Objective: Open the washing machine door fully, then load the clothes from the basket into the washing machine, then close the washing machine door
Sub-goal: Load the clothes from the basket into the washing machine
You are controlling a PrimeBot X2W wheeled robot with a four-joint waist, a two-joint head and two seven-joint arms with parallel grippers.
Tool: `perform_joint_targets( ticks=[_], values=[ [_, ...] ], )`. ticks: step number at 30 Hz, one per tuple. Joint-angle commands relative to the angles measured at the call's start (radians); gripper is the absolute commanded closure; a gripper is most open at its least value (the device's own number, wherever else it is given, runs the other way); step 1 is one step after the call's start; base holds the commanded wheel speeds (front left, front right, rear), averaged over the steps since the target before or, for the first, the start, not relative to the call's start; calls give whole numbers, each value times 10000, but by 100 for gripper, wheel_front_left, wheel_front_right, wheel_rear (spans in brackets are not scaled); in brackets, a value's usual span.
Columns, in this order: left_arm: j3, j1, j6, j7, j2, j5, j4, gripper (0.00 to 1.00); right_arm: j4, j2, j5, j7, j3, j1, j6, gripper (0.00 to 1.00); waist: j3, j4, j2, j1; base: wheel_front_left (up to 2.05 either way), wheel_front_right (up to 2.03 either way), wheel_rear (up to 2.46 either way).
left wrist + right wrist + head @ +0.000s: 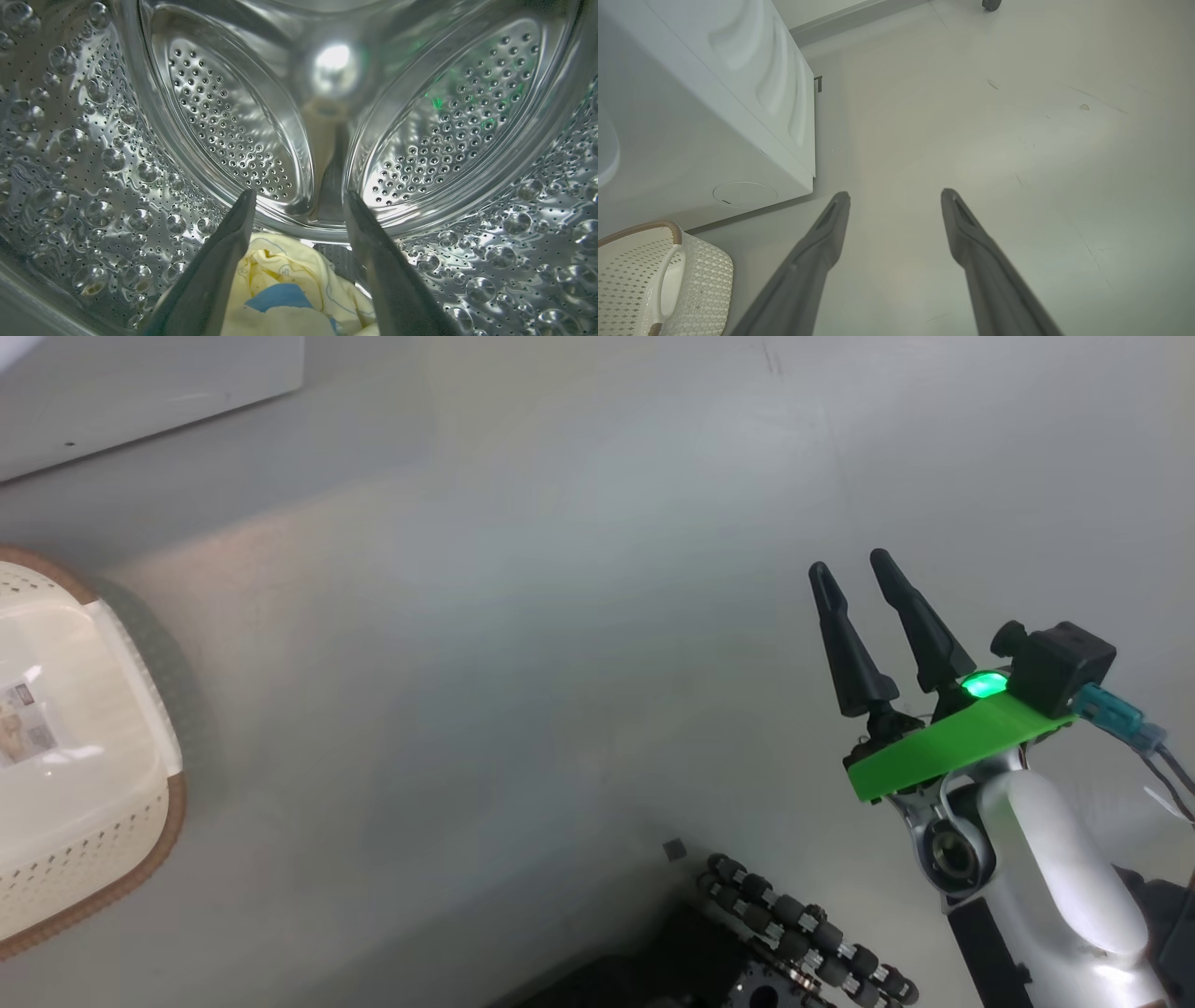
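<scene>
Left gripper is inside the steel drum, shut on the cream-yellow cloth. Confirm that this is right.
Not right. The left gripper is inside the steel drum, but it is open: its two fingers stand spread apart, and the cream-yellow cloth lies between them, not clamped. The left wrist view shows it.

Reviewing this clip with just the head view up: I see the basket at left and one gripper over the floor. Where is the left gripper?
Observer: The left gripper is inside the steel drum of the washing machine, fingers apart.
Operator: Any clothes in there?
Observer: Yes, a cream-yellow garment with blue trim lies in the drum between those fingers, which are not closed on it.
Operator: How close is the basket to the machine?
Observer: In the right wrist view the basket sits just by the machine's white panel, near a round cover low on it.
</scene>
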Motion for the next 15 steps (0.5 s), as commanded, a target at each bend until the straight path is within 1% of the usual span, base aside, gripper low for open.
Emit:
perform_joint_targets(
  ticks=[1,4,12,15],
  values=[
    [48,108,17,-178,391,-3,-213,0,-250,-123,-98,-94,21,248,-2,0,-198,161,0,0,0,0,0],
    [28,573,18,-493,190,-83,72,0,-249,-123,-258,-94,-128,330,-2,0,-495,373,0,0,0,0,0],
    [55,2138,68,-1067,-563,-381,426,0,-130,-123,-782,-95,-471,686,-2,0,-1610,876,0,0,0,0,0],
    [77,2600,71,-1149,-681,-423,452,0,-79,-123,-879,-94,-532,795,-2,0,-1929,966,0,0,0,0,0]
  ],
)
